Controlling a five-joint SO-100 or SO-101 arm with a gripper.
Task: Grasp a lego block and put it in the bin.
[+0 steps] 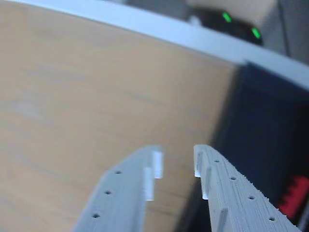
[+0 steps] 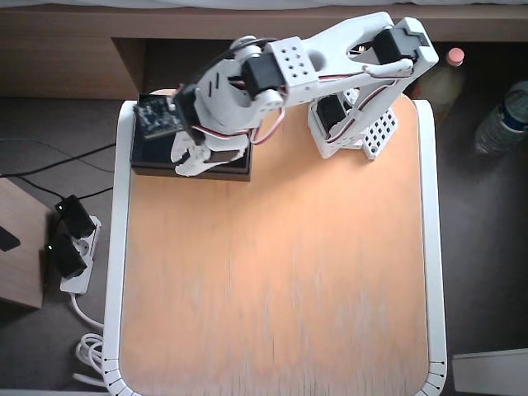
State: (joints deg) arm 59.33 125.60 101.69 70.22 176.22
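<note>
Arm parked over the bin, jaws almost shut, brick already inside

From where I'm standing the gripper (image 1: 176,166) hangs almost shut with nothing in it, right at the edge of the bin (image 2: 153,167) at the table's (image 2: 280,280) back corner. The lego block (image 1: 295,193) shows red down in the bin's dark interior in the wrist view. I'd say the drop's done, so lift straight up and clear the rim before swinging away

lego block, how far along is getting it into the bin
Looks nearly done: in the wrist view the red lego block lies inside the bin. The tool is almost shut and empty, over the bin's edge in the overhead view. Left: pull the arm back.
</note>
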